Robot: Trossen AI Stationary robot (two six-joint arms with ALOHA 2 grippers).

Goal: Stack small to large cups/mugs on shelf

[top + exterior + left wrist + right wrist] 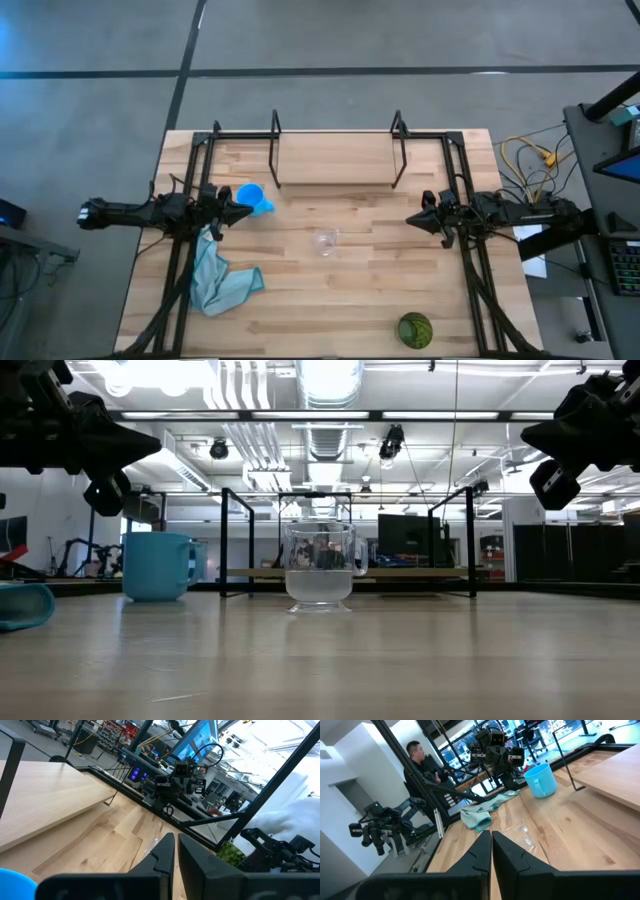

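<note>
A big light-wood desk (350, 290) holds all the things. At the back of it stands the low light-wood plank shelf with black wire ends (335, 158). Nothing sits on the shelf yet.

The small clear see-through cup (325, 241) stands upright near the middle of the desk, in front of the shelf. The bright blue mug with a handle (251, 197) stands upright to its left, near the shelf's left end. The larger dark green patterned cup (415, 330) is far off at the front edge of the desk, toward the right side. A crumpled light blue cloth (215, 278) lies on the left part of the desk, in front of the blue mug.

The left gripper (247, 208) hangs in the air just beside the blue mug, pointing toward the middle of the desk. Its two fingers are close together and hold nothing. The right gripper (411, 219) hangs in the air on the right side, well apart from the clear cup, and points toward it. Its fingers are together too, and hold nothing.

A person (422, 762) sits in the room beyond the desk.
</note>
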